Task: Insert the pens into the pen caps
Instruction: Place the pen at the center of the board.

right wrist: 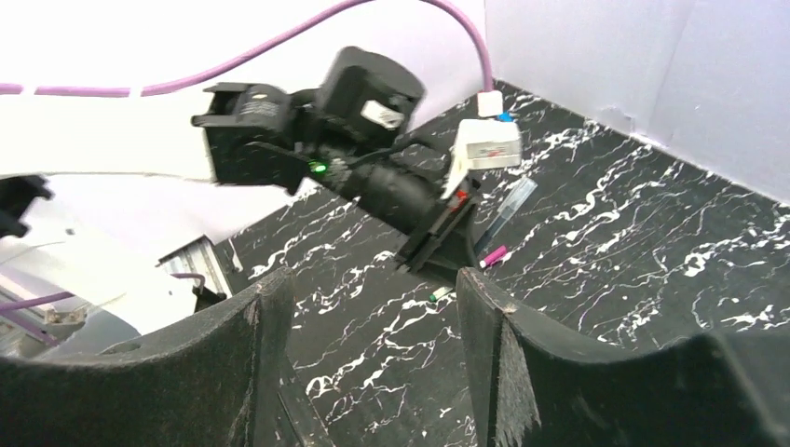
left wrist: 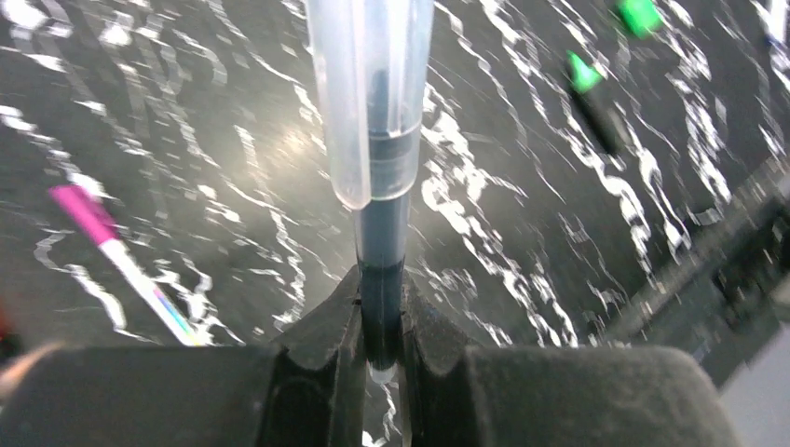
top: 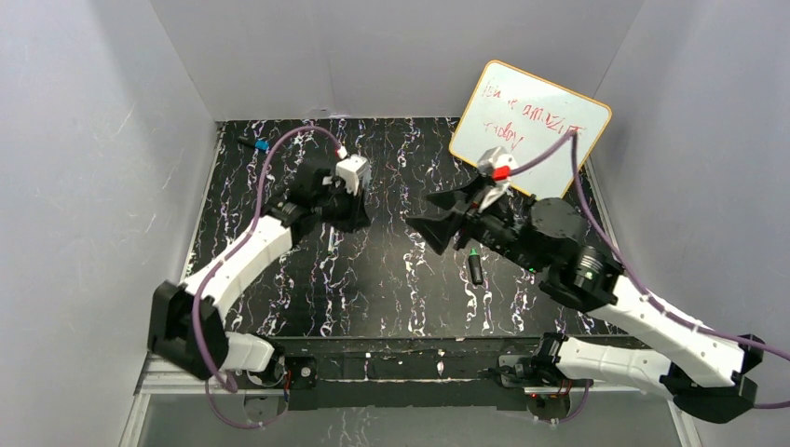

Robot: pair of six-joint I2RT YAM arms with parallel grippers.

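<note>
Black marbled table top [top: 373, 298], veined in white, closed in by pale walls [top: 93, 140] on the left, far and right sides; my two arm bases sit on the rail along the near edge. A whiteboard [top: 550, 102] with red writing leans in the far right corner and takes up that edge. Open room: the middle strip between my two tools, and the near half of the top in front of the bases. My left gripper [left wrist: 382, 349] stands left of centre, clenched on a slim dark pen [left wrist: 382, 270]. The pen runs straight out from between the pads, and a clear plastic sleeve [left wrist: 371, 93] covers its outer end. My right gripper [right wrist: 373, 363] stands right of centre and points left toward the other tool, well apart from it. Its fingers [right wrist: 265, 372] are spread wide with nothing between them. A black marker with a green tip [top: 476, 269] lies on the top just near and slightly right of the right gripper's tips, beside the right wrist and not touching it. A white pen with a pink end [left wrist: 116, 251] lies flat beside the left gripper, and the left wrist view shows it off to one side of the held pen. A green cap [left wrist: 641, 15] shows at the upper edge of that view, beyond the green-tipped marker. A blue cap [top: 262, 146] lies in the far left corner close to the wall, well apart from both tools.
</note>
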